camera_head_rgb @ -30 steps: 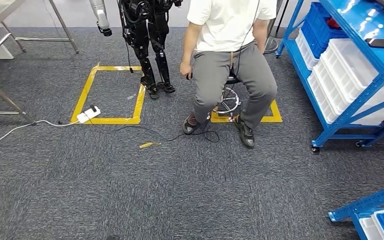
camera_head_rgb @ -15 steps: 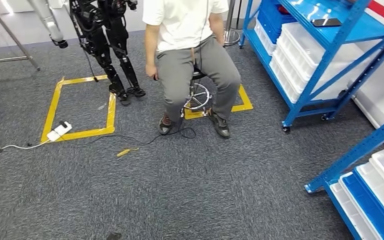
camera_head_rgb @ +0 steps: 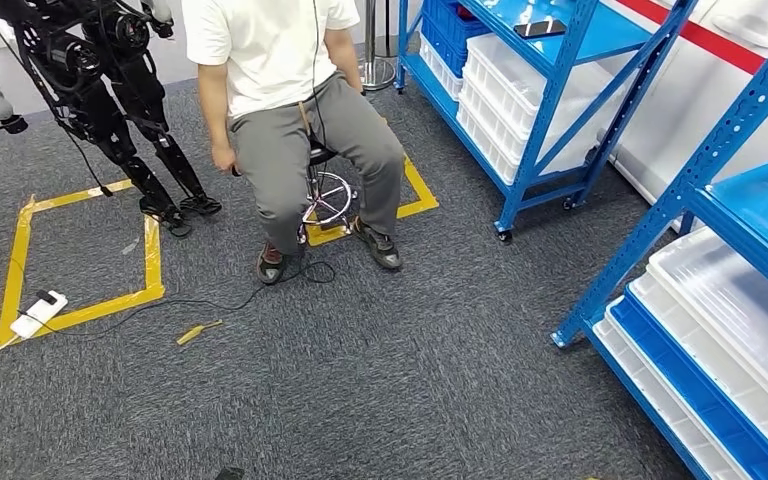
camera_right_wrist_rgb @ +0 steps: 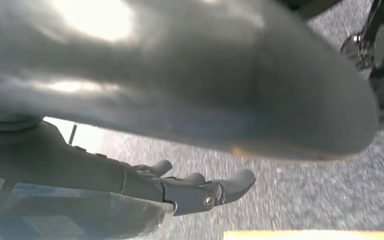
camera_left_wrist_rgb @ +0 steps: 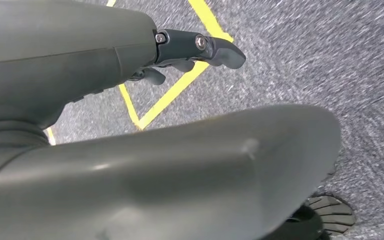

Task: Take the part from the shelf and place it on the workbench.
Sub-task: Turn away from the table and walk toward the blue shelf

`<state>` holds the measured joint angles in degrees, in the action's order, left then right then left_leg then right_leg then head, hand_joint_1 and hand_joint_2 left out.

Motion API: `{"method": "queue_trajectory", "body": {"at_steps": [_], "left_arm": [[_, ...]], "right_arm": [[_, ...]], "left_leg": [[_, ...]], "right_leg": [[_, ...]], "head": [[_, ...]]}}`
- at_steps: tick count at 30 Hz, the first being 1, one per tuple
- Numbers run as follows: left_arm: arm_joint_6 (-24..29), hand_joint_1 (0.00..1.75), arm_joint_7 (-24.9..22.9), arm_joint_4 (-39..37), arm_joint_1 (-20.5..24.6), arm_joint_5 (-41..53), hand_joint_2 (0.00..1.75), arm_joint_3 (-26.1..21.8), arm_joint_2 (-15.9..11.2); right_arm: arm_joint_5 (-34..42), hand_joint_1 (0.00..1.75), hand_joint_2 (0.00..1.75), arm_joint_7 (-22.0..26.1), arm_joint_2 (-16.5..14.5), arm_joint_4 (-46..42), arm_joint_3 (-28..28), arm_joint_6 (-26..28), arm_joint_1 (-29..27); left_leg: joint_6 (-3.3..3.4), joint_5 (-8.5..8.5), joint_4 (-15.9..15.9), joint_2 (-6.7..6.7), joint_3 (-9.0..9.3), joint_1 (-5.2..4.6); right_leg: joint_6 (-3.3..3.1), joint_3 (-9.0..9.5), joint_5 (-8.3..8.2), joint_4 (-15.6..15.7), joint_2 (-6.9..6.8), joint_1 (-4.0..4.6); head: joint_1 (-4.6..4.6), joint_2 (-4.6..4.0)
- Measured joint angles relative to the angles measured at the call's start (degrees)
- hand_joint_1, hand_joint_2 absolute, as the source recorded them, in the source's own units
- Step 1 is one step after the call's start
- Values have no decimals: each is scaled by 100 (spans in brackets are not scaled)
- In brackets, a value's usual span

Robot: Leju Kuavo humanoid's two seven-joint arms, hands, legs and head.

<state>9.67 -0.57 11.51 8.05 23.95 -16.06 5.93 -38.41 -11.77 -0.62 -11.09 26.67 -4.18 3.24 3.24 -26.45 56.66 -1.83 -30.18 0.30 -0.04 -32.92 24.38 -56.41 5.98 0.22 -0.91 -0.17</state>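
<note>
A near blue shelf (camera_head_rgb: 676, 205) stands at the right in the head view, holding white trays (camera_head_rgb: 735, 300) and a blue tray (camera_head_rgb: 690, 375). I cannot make out a part in the trays. A second blue shelf (camera_head_rgb: 550, 95) farther back carries white and blue bins, with a small dark flat object (camera_head_rgb: 538, 28) on its top board. My left hand (camera_left_wrist_rgb: 105, 60) hangs over the grey carpet, its fingers (camera_left_wrist_rgb: 205, 47) stretched out and holding nothing. My right hand (camera_right_wrist_rgb: 130, 100) also hangs over the carpet, its fingers (camera_right_wrist_rgb: 205, 192) apart and empty.
A person in a white shirt (camera_head_rgb: 280, 110) sits on a stool (camera_head_rgb: 328, 195) ahead. A black robot (camera_head_rgb: 110, 110) stands at the left by a yellow taped square (camera_head_rgb: 150, 270). A power strip (camera_head_rgb: 38, 312) and a cable (camera_head_rgb: 210, 300) lie on the carpet.
The camera has turned to the right, so the whole scene has slid left. The near blue shelf with its trays now takes up far more of the right side.
</note>
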Motion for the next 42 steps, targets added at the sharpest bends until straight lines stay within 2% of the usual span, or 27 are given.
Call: {"method": "queue_trajectory", "body": {"at_steps": [2,3,5,6,7,8,10,12,14,15,17,19,21,23,25,27,29,30,32,33,35,36,37,39,40,41,42], "left_arm": [[1,0,0,3,6,10,0,0,21],[0,0,0,2,3,16,0,0,30],[-1,0,-1,0,-6,33,0,0,47],[-1,0,-3,-1,-9,46,0,0,56],[-1,0,-7,-1,-9,57,0,1,66],[-1,0,-14,-1,-9,67,0,1,74],[3,0,-27,1,-9,82,0,1,78],[10,0,-37,3,-6,96,0,1,66],[18,0,-40,4,6,109,0,1,63],[23,0,-41,4,16,114,0,1,66],[37,0,-40,4,21,121,0,0,71],[51,0,-39,3,8,124,0,0,72],[54,0,-39,-1,-14,125,0,0,72],[54,0,-39,-2,-22,125,0,0,73],[55,0,-39,-2,-22,125,0,0,54],[58,0,-39,-3,-28,125,0,0,22],[61,0,-37,-2,-17,125,0,-1,9],[62,0,-35,-1,-4,125,0,-1,15],[63,0,-32,2,10,125,0,-2,36],[63,0,-31,2,8,125,0,-2,48],[64,0,-32,-1,-10,121,0,-2,65],[64,0,-32,-2,-19,119,0,-2,73],[65,0,-33,-3,-25,116,0,-2,82],[65,0,-33,-4,-26,116,0,-2,94],[66,0,-33,-2,-27,115,0,-3,89],[66,0,-33,-2,-28,115,0,-3,87],[67,0,-33,-1,-26,114,0,-4,84]], "right_arm": [[-2,0,0,-6,1,0,5,-3,5],[-3,0,0,-9,3,0,9,-4,13],[-1,0,0,-14,11,1,23,-4,25],[2,0,0,-16,16,1,33,-4,22],[5,0,0,-20,21,1,41,-3,14],[7,0,0,-25,25,1,48,-3,5],[8,0,0,-37,5,0,59,-2,7],[6,0,0,-42,-26,-6,73,2,37],[-7,0,0,-42,-37,-11,87,5,57],[-19,0,0,-41,-40,-11,92,5,53],[-45,0,0,-41,-37,-12,98,5,45],[-65,0,0,-42,-39,-13,102,5,39],[-80,0,0,-42,-44,-13,106,5,33],[-89,0,0,-42,-48,-13,113,5,25],[-94,0,0,-42,-77,-11,121,5,20],[-100,0,0,-42,-121,-9,127,6,17],[-105,0,0,-43,-136,-5,131,7,6],[-108,0,0,-43,-135,-3,134,10,-3],[-119,0,0,-43,-114,-1,138,16,-4],[-125,0,0,-43,-101,-1,139,20,5],[-130,0,0,-43,-80,-2,139,24,24],[-130,0,0,-43,-65,-2,140,26,27],[-131,0,0,-43,-50,-2,140,27,22],[-133,0,0,-43,-28,-2,142,27,9],[-134,0,0,-43,-37,-2,142,23,14],[-136,0,0,-43,-37,-5,142,19,24],[-137,0,0,-42,-46,-9,142,15,32]], "left_leg": [[41,105,-152,118,49,31],[42,122,-172,188,46,22],[27,132,-171,339,10,23],[3,135,-169,423,-7,30],[-30,136,-165,493,-19,45],[-77,129,-152,561,-26,66],[-200,77,-79,687,-34,85],[-322,-28,18,820,-18,78],[-407,-120,56,949,34,101],[-441,-170,82,935,56,129],[-481,-459,417,651,-46,176],[-471,-907,1182,305,-386,171],[-396,-1082,1764,212,-694,128],[-246,-836,1593,163,-669,50],[-19,-407,826,-72,-347,-91],[159,-156,298,-269,-114,-206],[233,-98,199,-211,-72,-236],[242,-42,111,-139,-35,-221],[281,84,-97,-2,39,-175],[276,130,-164,77,54,-150],[269,146,-182,239,24,-136],[238,146,-180,323,4,-122],[196,147,-176,401,-13,-98],[72,132,-134,540,-37,-28],[-1,102,-87,604,-56,-12],[-76,55,-27,669,-65,-5],[-138,8,25,729,-66,-7]], "right_leg": [[-10,-187,170,-323,-275,19],[-15,-368,337,-667,-414,-2],[24,-708,611,-1346,-505,-67],[84,-782,659,-1508,-531,-114],[166,-707,600,-1387,-563,-164],[263,-513,482,-1054,-626,-218],[406,-74,253,-310,-919,-288],[346,58,178,-74,-1103,-294],[193,15,188,-120,-983,-272],[139,14,190,-119,-901,-269],[54,24,162,-112,-754,-264],[-2,6,125,-112,-616,-214],[-37,-14,103,-114,-442,-134],[-64,-19,85,-112,-274,-65],[-91,-27,61,-112,-123,-30],[-91,-38,34,-110,21,-22],[-44,-47,-3,-69,147,-15],[-32,-64,-15,-72,122,1],[-41,-211,106,-288,-133,43],[-59,-361,253,-581,-308,37],[-32,-719,575,-1298,-476,-30],[23,-826,658,-1532,-511,-82],[107,-822,656,-1556,-545,-139],[328,-442,440,-942,-679,-255],[410,-197,330,-554,-827,-293],[431,-17,248,-260,-930,-315],[401,75,216,-112,-997,-319]], "head": [[17,0],[26,0],[35,0],[38,0],[38,0],[40,0],[57,0],[44,0],[4,0],[-14,0],[-44,0],[-69,0],[-73,0],[-70,0],[-63,0],[-70,0],[-89,0],[-97,0],[-79,0],[-64,0],[-40,0],[-39,0],[-40,0],[-37,0],[-23,0],[-12,0],[-15,0]]}}
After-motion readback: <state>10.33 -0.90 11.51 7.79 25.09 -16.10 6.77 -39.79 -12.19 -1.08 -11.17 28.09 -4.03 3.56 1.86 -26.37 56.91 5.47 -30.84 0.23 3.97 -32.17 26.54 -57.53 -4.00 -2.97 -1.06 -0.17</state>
